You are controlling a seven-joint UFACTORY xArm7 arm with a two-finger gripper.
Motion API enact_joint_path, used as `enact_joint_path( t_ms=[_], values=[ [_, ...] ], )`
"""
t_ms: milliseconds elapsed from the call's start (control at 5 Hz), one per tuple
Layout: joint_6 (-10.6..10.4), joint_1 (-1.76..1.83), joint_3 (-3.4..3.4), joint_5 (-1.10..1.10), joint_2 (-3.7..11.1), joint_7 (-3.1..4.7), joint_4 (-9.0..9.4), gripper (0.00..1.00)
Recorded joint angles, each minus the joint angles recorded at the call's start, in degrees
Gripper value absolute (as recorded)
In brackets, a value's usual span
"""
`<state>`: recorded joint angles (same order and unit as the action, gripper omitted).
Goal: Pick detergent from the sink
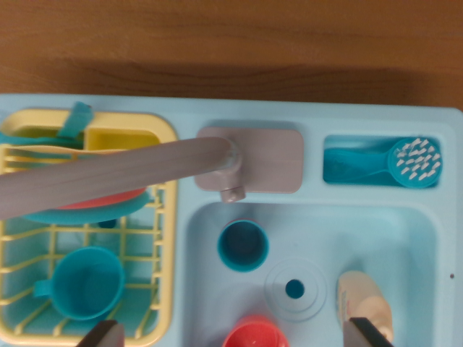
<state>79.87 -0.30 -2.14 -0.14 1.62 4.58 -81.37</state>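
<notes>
- Two dark fingertips of the gripper (pixel 235 334) poke in at the near edge of the wrist view, one at the lower left (pixel 101 334) and one at the lower right, standing well apart with nothing held between them.
- The detergent bottle (pixel 363 300) lies in the near right part of the basin, just beside the right wall. It is a pale cream, rounded shape, and its near end is partly covered by the right fingertip. No label or cap can be made out.
- The sink (pixel 318 217) is a light blue plastic toy unit resting on a brown wooden table (pixel 231 36).
- A round drain (pixel 294 288) with a dark teal centre sits in the basin floor, just left of the bottle.
- A teal cup (pixel 243 246), open end up, stands in the basin to the far left of the drain.
- A red cup (pixel 255 337) is cut off by the near edge of the picture, between the two fingertips.
- A grey faucet (pixel 108 173) has its base at the far side of the basin and its spout swung left over the rack.
- A yellow dish rack (pixel 163 238) fills the left side and holds a teal mug (pixel 87 283), with teal and red dishes under the spout.
- A teal scrub brush (pixel 414 164) with white bristles lies in a small compartment at the far right.
</notes>
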Motion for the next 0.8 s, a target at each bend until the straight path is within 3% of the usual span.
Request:
enact_joint_path(
  t_ms=[200,400,600,800],
  values=[
    [0.0,0.00,0.00,0.00,0.00,0.00,0.00,0.00],
    [-2.2,-0.51,-0.51,0.27,0.44,1.48,2.07,0.00],
    [-2.2,-0.51,-0.51,0.27,0.44,1.48,2.07,0.00],
    [-4.7,-1.09,-1.07,0.56,0.94,3.13,4.37,0.00]
  ],
)
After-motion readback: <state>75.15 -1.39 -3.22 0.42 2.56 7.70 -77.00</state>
